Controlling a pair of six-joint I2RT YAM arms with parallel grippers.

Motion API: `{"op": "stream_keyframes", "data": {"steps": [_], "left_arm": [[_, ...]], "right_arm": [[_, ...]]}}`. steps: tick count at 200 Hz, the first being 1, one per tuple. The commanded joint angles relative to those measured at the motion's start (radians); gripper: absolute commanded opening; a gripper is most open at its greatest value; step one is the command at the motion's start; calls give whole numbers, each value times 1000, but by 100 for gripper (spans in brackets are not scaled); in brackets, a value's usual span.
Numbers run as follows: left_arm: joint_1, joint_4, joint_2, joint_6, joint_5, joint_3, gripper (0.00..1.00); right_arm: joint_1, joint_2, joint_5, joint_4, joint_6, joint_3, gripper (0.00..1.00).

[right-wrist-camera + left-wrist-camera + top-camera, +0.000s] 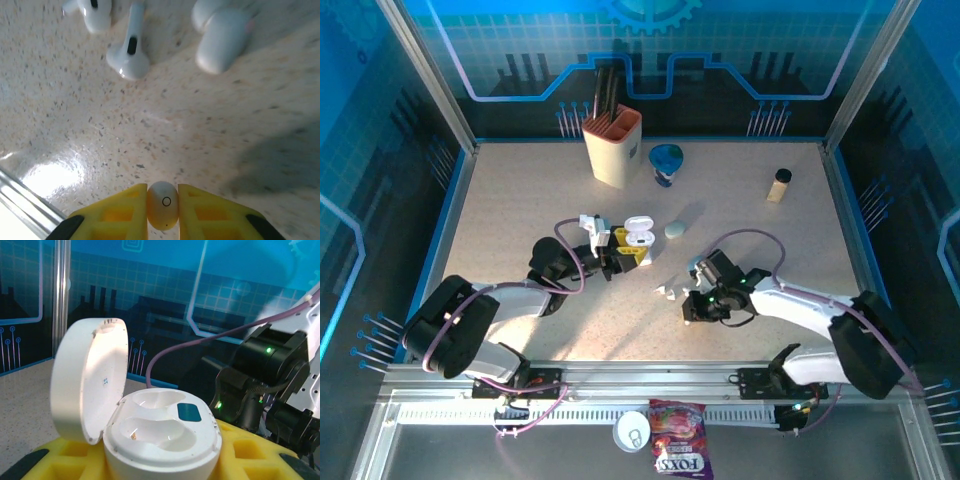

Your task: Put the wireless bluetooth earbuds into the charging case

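Over on the left, the left tool point(628, 256) holds the white charging case point(160, 440) with its lid up. More earbuds point(127, 52) lie on the speckled desk point(200, 125) in the middle. Then the right tool point(162, 200) pinches one small white earbud point(162, 210) tight.

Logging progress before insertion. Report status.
Left gripper shut on open charging case, wells empty. Right gripper shut on one earbud, low over table. Loose earbuds lie just ahead of it.

Overhead camera looking down, wrist cameras close, likely sharing tabletop point(740, 220)
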Motion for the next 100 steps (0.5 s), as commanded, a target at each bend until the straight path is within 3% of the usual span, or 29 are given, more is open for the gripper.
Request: {"op": "stream_keyframes", "data": {"steps": [1, 44, 100], "left_arm": [[9, 36, 4, 26, -10, -7, 26], [12, 32, 12, 26, 1, 5, 26], [12, -1, 0, 34, 11, 15, 26]], "right_arm": [[15, -82, 208, -169, 30, 50, 21], [28, -165, 432, -295, 63, 101, 20], [36, -101, 667, -456, 116, 207, 18]]}}
